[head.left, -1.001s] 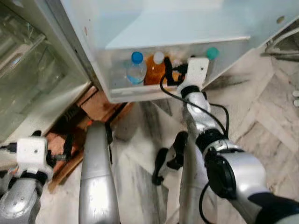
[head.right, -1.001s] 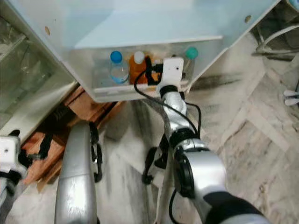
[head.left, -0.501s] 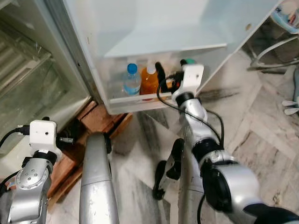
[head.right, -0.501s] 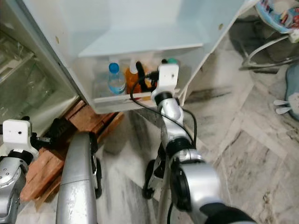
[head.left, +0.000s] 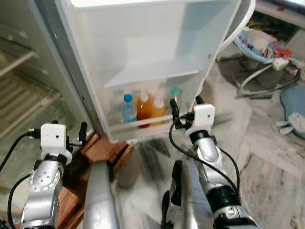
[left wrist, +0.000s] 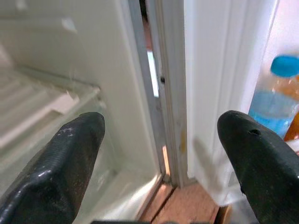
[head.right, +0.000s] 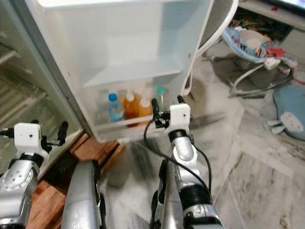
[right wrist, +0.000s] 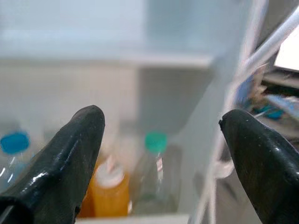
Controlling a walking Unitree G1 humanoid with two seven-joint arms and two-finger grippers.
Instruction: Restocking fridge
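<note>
The open fridge door [head.left: 143,57] carries a low shelf [head.left: 143,125] with a blue-capped water bottle [head.left: 127,109], two orange bottles [head.left: 143,107] and a green-capped clear bottle [head.left: 174,97] standing upright. My right gripper [head.left: 186,104] hovers just in front of that shelf's right end, open and holding nothing. Its wrist view looks at the green-capped bottle [right wrist: 153,169] and an orange bottle [right wrist: 110,192]. My left gripper [head.left: 69,130] is raised near the fridge body's hinge edge, open and empty. Its wrist view faces the hinge gap [left wrist: 163,93] and the blue-capped bottle [left wrist: 279,99].
Wire shelves [head.left: 21,93] of the fridge body lie to my left. A wooden pallet [head.left: 102,148] sits under the fridge. A baby bouncer [head.left: 264,47] and a blue mat [head.left: 293,102] lie on the marble floor [head.left: 267,162] to the right.
The camera has risen and pulled back, so more of the door shows. My right gripper has drawn back out of the door shelf from beside the bottles. My left gripper has lifted higher.
</note>
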